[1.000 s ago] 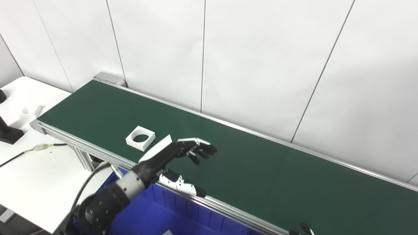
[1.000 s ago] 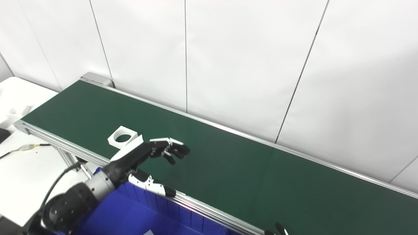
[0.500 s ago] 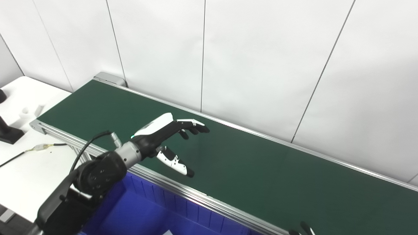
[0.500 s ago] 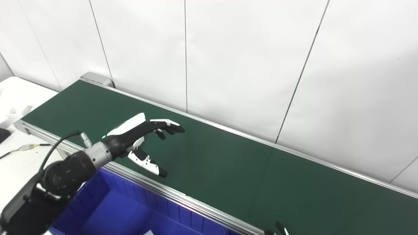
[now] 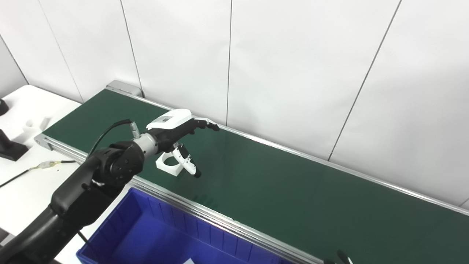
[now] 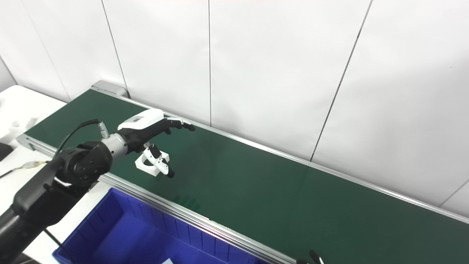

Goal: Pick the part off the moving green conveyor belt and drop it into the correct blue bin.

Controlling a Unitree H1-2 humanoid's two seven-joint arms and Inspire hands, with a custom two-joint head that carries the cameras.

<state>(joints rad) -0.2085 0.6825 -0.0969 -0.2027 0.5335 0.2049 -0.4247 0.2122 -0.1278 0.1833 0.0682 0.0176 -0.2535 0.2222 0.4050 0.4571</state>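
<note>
A white square part with a round hole lies on the green conveyor belt near its front rail. My left hand hovers just above the part, open, fingers stretched toward the far wall and thumb hanging down in front of it. The hand hides part of the piece and I see no contact. A blue bin stands below the belt's front rail. Of my right hand only dark fingertips show at the bottom edge.
A white table at the left carries a black object, a white foam block and a cable. A white panelled wall runs right behind the belt's far rail.
My left hand has risen from the front rail and swung back and left over the belt. The part has travelled a little to the right and now lies under the hand.
</note>
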